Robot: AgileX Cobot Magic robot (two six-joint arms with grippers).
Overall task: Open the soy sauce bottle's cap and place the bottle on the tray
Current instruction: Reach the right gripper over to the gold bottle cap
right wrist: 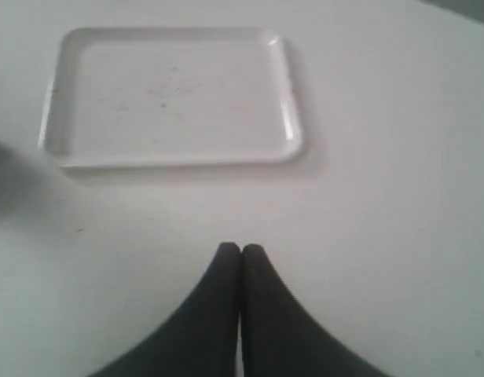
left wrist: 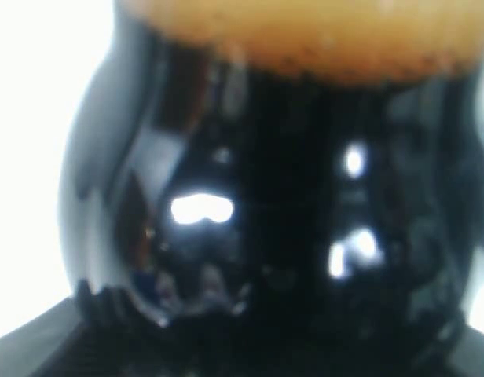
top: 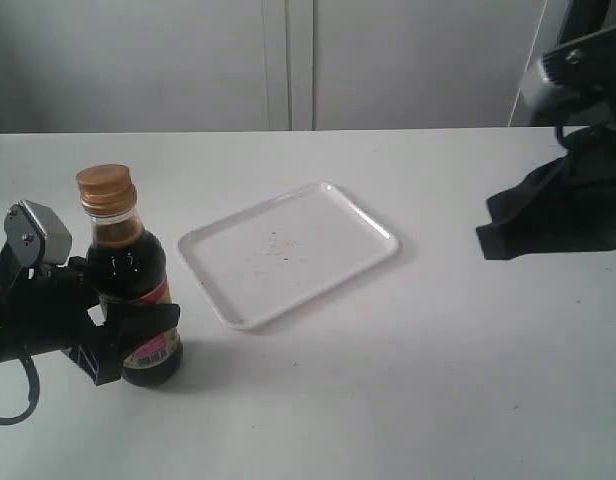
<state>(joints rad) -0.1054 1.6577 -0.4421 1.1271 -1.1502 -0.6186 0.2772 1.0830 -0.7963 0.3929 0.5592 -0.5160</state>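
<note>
The soy sauce bottle (top: 128,275) stands upright on the white table at the left, dark liquid up to its neck. Its golden-orange cap (top: 106,188) sits down flat on top. My left gripper (top: 138,335) is shut on the bottle's lower body, one black finger crossing the label. In the left wrist view the dark bottle (left wrist: 265,196) fills the frame, blurred. The empty white tray (top: 288,250) lies at the table's middle, to the right of the bottle. My right gripper (top: 488,228) hovers at the right, shut on nothing, its fingertips pressed together (right wrist: 240,250) short of the tray (right wrist: 171,94).
The table top is white and plain. A light grey wall or cabinet front (top: 288,60) runs behind it. The right arm's black body (top: 578,200) hangs over the table's right edge.
</note>
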